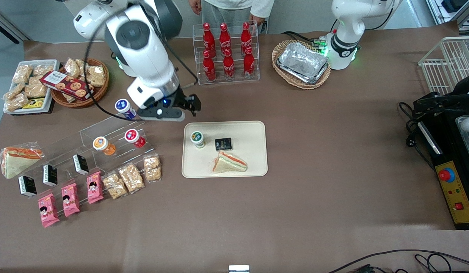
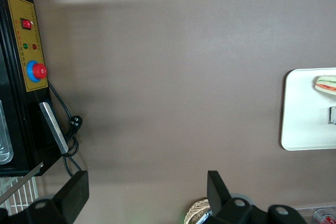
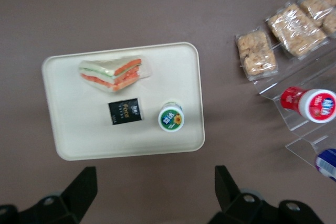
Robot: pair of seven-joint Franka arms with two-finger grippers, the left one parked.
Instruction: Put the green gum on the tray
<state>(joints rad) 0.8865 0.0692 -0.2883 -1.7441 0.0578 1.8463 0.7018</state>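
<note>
The green gum (image 1: 197, 138) (image 3: 170, 117) stands upright on the cream tray (image 1: 253, 131) (image 3: 79, 129), near the tray's corner closest to the working arm. Its white lid has a green centre. My gripper (image 1: 190, 104) (image 3: 155, 182) hangs open above the bare table, just off the tray's edge and farther from the front camera than the gum. Nothing is between its fingers (image 3: 84, 184).
A wrapped sandwich (image 1: 229, 162) and a black packet (image 1: 223, 144) share the tray. Toward the working arm's end, a clear stepped rack holds orange-lidded (image 1: 102, 145), red-lidded (image 1: 134, 137) and blue-lidded (image 1: 124, 107) bottles. A cola rack (image 1: 226, 53) and a wicker basket (image 1: 301, 63) stand farther back.
</note>
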